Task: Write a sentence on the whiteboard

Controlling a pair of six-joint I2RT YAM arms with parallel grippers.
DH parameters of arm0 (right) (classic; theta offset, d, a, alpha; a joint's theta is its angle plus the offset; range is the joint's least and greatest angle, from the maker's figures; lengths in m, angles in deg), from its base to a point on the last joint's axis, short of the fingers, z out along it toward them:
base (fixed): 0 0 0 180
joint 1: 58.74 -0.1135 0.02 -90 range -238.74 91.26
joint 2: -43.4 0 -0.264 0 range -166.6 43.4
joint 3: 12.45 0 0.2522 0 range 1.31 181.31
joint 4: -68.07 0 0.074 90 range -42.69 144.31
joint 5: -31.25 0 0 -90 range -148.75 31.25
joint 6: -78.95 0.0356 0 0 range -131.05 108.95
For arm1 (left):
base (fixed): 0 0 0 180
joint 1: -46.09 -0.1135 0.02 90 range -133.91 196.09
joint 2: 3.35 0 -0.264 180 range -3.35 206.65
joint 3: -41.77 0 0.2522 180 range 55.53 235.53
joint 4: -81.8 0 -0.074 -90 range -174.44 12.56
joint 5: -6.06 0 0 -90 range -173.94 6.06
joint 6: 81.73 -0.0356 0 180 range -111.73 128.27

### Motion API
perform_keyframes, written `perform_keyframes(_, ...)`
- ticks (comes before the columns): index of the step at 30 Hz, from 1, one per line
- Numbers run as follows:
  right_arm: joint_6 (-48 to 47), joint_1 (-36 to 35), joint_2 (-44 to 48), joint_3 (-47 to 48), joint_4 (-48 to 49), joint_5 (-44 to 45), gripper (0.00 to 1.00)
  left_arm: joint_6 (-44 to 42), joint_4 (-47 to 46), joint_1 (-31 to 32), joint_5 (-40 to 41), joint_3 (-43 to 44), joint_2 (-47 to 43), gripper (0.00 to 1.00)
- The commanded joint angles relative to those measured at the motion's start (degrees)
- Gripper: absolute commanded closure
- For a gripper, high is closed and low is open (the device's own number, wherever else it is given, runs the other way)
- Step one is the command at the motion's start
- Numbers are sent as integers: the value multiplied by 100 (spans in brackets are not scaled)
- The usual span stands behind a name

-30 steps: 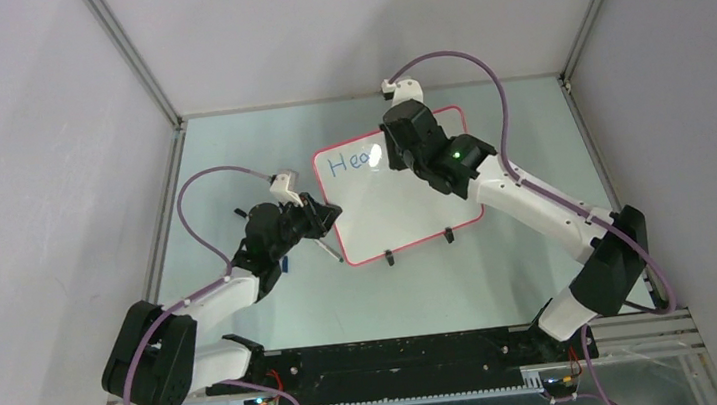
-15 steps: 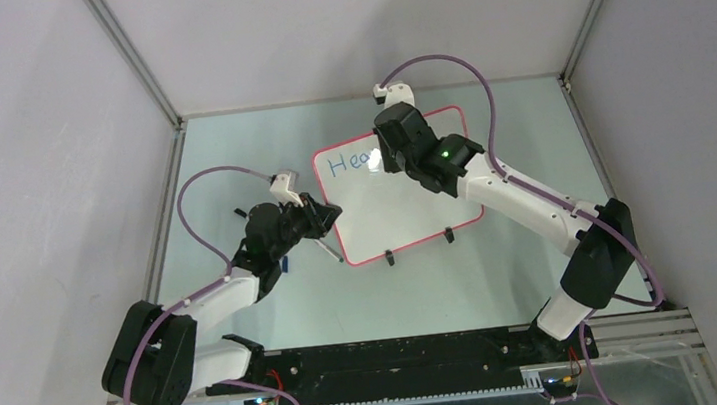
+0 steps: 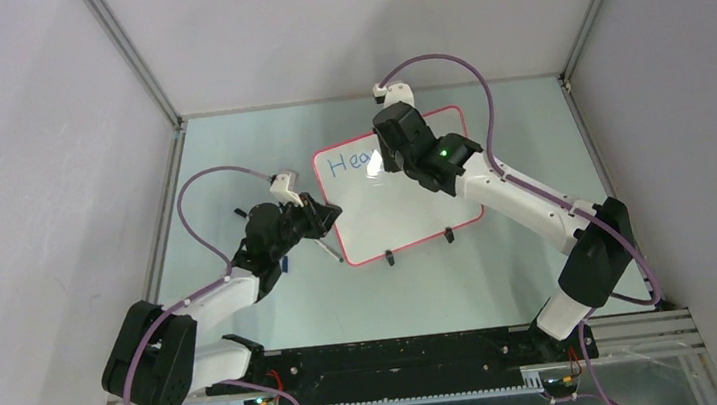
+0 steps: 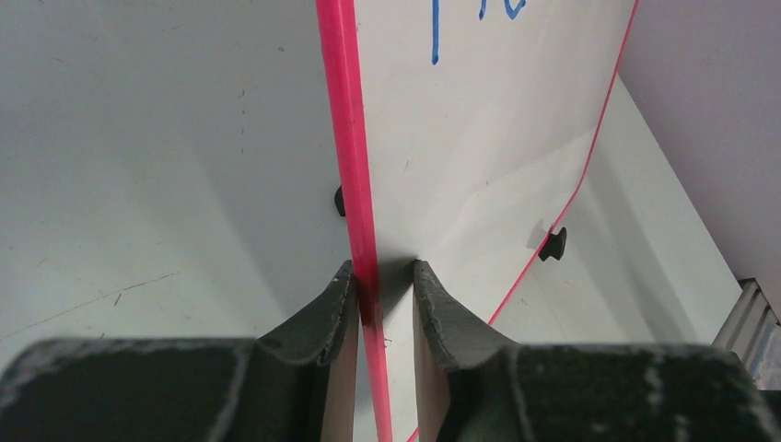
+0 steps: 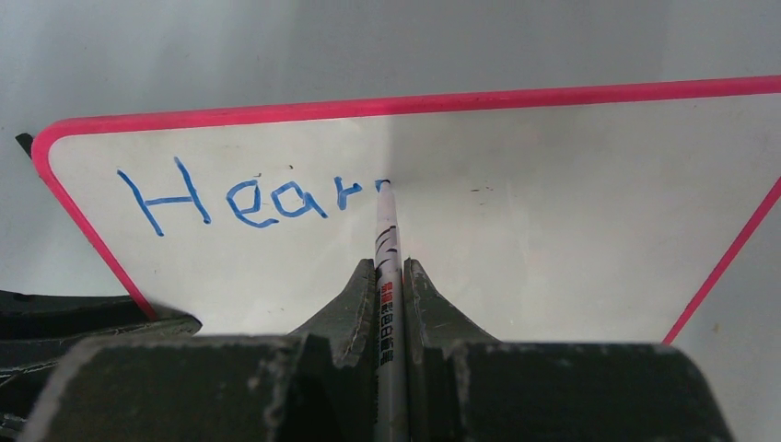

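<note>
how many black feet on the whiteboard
2, both on the whiteboard's near edge: left foot and right foot, set apart. The right arm covers part of the far edge.

Pale green-grey table top (image 3: pixel 228 146), matt, with fine scratches and specks in the left wrist view (image 4: pixel 138 138). Closed in on three sides by plain light-grey walls: left wall (image 3: pixel 27 147), back wall (image 3: pixel 356 22), right wall (image 3: pixel 691 57). Framed by thin aluminium posts slanting up from the far corners, left post (image 3: pixel 128 56) and right post (image 3: pixel 596 5). Bordered at the near edge by a black mounting rail (image 3: pixel 401 354) and a slotted grey cable duct (image 3: pixel 375 394). Lit evenly from above, with soft shadows on the table.
</note>
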Motion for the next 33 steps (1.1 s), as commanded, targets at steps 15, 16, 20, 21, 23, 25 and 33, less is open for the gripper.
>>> perform_keyframes(15,98,144,118,131,-64,304,100,-369,106,43,209,157,-71,84)
perform_keyframes(16,99,144,128,122,-58,285,100,-373,109,43,209,154,-71,84)
perform_keyframes(20,97,147,147,109,-46,285,100,-369,110,45,211,154,-71,84)
perform_keyframes(21,95,156,150,103,-46,286,100,-369,111,43,215,152,-71,84)
perform_keyframes(23,97,165,158,91,-44,294,100,-373,105,47,213,158,-77,84)
perform_keyframes(25,105,170,171,83,-45,284,100,-374,111,44,219,159,-75,84)
perform_keyframes(33,108,182,289,28,-12,247,100,-369,120,47,209,152,-76,84)
